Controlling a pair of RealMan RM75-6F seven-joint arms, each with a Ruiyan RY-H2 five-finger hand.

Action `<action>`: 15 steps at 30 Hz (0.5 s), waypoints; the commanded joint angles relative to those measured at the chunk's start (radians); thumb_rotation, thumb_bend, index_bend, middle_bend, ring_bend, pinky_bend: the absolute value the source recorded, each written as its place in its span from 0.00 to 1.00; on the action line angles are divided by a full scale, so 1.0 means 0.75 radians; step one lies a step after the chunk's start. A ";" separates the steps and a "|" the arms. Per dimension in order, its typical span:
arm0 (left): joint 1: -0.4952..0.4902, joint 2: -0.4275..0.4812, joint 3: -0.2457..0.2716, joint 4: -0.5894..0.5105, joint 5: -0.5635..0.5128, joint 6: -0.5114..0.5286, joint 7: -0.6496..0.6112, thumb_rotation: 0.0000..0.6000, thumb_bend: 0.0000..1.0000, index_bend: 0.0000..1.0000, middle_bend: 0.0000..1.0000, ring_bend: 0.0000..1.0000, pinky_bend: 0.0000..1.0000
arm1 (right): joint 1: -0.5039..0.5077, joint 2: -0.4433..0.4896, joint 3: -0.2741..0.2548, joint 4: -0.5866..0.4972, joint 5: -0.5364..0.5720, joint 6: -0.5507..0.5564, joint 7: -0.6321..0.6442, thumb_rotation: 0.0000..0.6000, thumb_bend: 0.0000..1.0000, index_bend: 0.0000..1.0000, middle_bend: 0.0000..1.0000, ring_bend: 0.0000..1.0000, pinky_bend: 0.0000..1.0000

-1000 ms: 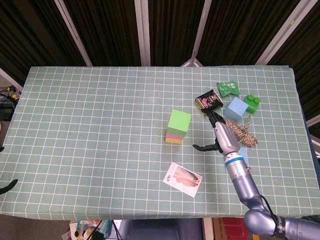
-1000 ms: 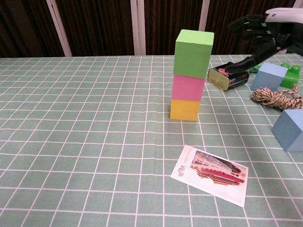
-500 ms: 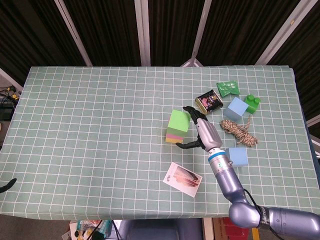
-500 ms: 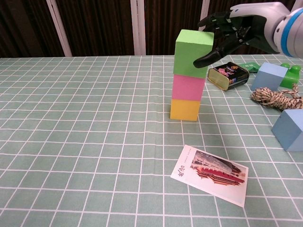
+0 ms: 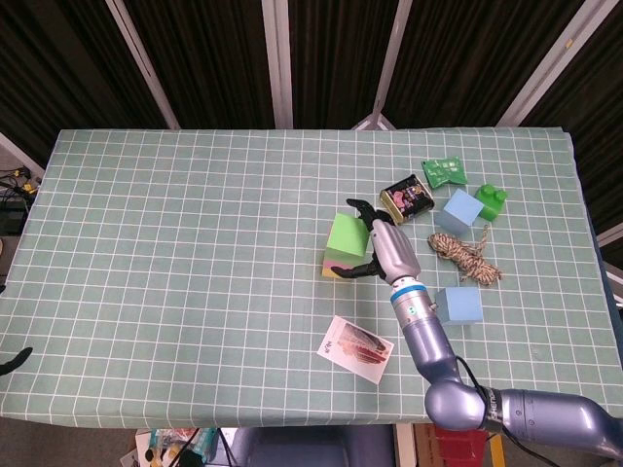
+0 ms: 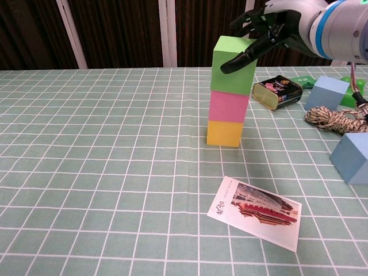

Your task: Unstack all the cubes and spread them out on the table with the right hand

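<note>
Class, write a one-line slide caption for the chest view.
Right hand reaches around the green top cube of a green, pink and yellow stack.

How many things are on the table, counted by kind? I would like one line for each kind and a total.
Cubes: 5 (green, pink, yellow, blue, blue)
Tin: 1
Rope bundle: 1
Green toy brick: 1
Green packet: 1
Picture card: 1
Total: 10
</note>
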State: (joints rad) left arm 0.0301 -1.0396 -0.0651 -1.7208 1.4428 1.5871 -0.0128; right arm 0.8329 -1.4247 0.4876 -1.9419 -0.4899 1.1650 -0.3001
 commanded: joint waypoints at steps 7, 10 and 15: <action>-0.006 0.004 -0.002 -0.005 -0.017 -0.020 0.003 1.00 0.17 0.19 0.00 0.00 0.00 | 0.031 -0.072 -0.035 0.123 -0.068 0.090 -0.030 1.00 0.11 0.25 0.26 0.39 0.07; -0.009 0.004 -0.001 -0.008 -0.017 -0.026 0.011 1.00 0.17 0.19 0.00 0.00 0.00 | 0.028 -0.104 -0.042 0.167 -0.115 0.121 -0.012 1.00 0.11 0.27 0.30 0.44 0.10; -0.007 0.004 0.002 -0.009 -0.010 -0.021 0.012 1.00 0.17 0.19 0.00 0.00 0.00 | 0.021 -0.138 -0.061 0.231 -0.177 0.158 -0.009 1.00 0.11 0.31 0.35 0.53 0.14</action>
State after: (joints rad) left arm 0.0246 -1.0369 -0.0637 -1.7277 1.4353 1.5710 -0.0038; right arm 0.8507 -1.5218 0.4458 -1.7763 -0.6146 1.2765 -0.3090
